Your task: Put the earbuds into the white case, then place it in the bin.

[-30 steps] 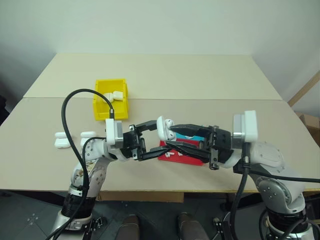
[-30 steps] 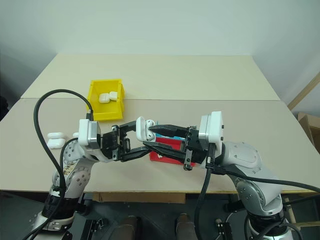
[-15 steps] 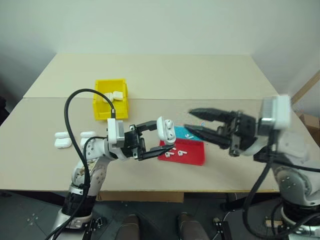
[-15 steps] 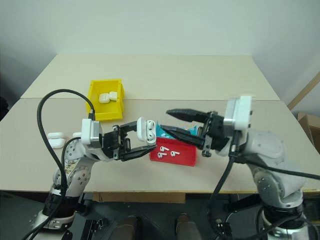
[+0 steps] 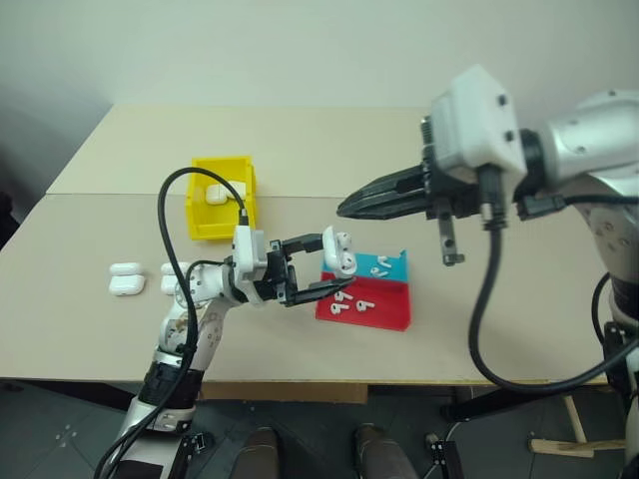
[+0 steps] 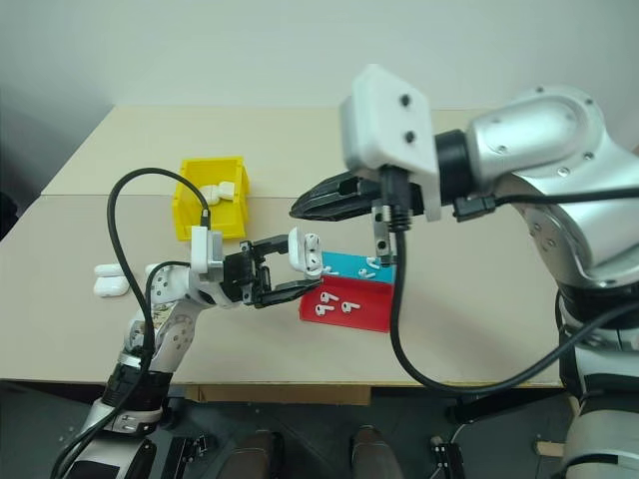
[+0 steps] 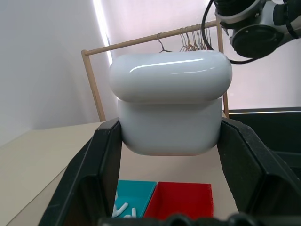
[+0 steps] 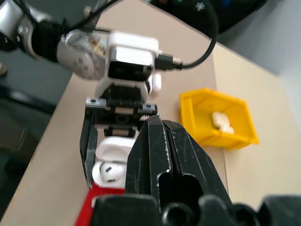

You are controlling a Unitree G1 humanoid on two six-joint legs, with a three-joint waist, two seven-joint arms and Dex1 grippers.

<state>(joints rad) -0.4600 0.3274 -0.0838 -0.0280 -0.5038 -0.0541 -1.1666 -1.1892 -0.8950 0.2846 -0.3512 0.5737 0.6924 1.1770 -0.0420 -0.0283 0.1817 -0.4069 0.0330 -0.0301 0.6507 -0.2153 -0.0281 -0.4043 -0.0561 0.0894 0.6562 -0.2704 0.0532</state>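
White case [image 5: 337, 251], lid open with two earbuds [image 8: 107, 170] seated, sits pinched in my left gripper [image 5: 329, 267] above the tray [image 5: 365, 308], while my right gripper [image 5: 351, 207], pressed together, hovers above it.

the bin [image 5: 222, 212] sits on the table [image 5: 329, 150] at the back left, with cases [image 5: 212, 193] in it. the tray [image 5: 364, 299] lies to its right, nearer the front, with earbuds [image 5: 347, 302] in it. two more cases [image 5: 127, 278] lie far left.
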